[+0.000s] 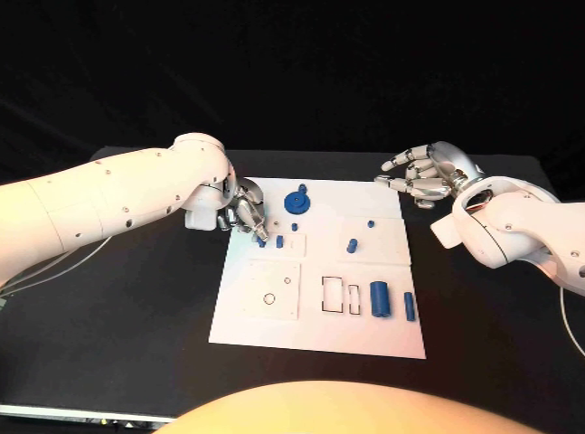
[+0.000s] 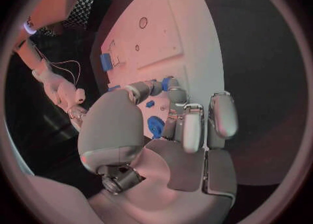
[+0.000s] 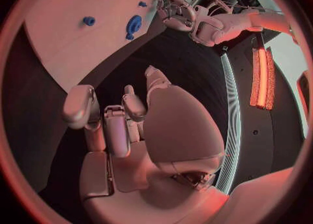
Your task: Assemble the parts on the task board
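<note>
Pinched in the left silver hand (image 1: 240, 211) over the white plastic task board's (image 1: 371, 339) upper left corner, a small rigid blue plastic peg (image 1: 262, 240), seemingly light, slippery, best held mid-shaft; right silver hand (image 1: 429, 174) loosely curled, empty.

No readable text anywhere, no labels, brands or numbers, the task board (image 1: 321, 318) carrying just thin black outlines of rectangles and small circles, none of them letters or digits
</note>
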Controlling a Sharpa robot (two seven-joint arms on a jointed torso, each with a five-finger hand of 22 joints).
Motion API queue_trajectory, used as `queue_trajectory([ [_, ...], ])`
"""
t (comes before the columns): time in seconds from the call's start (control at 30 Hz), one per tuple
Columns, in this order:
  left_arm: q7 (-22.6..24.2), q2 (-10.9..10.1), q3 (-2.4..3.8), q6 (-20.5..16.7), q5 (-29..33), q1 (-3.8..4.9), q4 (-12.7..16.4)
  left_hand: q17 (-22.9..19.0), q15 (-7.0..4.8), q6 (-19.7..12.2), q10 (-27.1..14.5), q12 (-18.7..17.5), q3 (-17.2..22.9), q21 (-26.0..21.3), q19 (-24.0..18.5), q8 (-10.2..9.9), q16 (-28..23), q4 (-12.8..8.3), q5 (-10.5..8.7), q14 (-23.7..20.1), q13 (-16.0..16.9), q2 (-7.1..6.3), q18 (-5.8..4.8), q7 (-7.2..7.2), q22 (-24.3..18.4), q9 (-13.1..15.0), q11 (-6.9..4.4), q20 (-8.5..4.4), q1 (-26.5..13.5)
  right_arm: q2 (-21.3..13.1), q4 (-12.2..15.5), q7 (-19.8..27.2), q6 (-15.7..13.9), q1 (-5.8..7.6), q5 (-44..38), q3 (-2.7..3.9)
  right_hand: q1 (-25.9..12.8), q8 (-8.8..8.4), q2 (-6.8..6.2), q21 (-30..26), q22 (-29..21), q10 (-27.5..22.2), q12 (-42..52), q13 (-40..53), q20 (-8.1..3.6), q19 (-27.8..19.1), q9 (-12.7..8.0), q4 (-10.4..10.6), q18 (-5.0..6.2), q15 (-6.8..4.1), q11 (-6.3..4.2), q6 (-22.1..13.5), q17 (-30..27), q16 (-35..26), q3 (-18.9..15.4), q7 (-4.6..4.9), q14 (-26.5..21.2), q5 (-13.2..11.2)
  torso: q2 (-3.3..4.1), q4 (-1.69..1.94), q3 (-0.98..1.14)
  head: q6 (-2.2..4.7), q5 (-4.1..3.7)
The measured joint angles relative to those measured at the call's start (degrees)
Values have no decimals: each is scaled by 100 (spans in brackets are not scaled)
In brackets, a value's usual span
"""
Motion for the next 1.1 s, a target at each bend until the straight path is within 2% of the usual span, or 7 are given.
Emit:
queue_trajectory([
  [0.73,-19,-110,-7,-81,-191,-20,127,0,0,-2,-1,-1,1,0,0,-41,0,-1,1,0,-31,0,0,1,-17,-16,3,0,0,-17,4,1,0,-6,0,0,-38,0,-38,-46,0,0,0,-6,0,0,-14,7,0,0,0,0,0,0,55,0,0,23,2,-5,2,4,11],
  [1.1,-5,-119,-3,-95,-236,-25,146,0,0,-2,13,-2,-14,0,0,-43,0,-17,0,0,-11,0,0,1,-12,-8,-10,0,0,-13,1,1,0,-9,0,0,-38,0,-38,-46,0,0,0,-6,0,0,-14,7,0,0,0,0,-1,0,55,0,0,22,3,-5,-4,16,14],
])
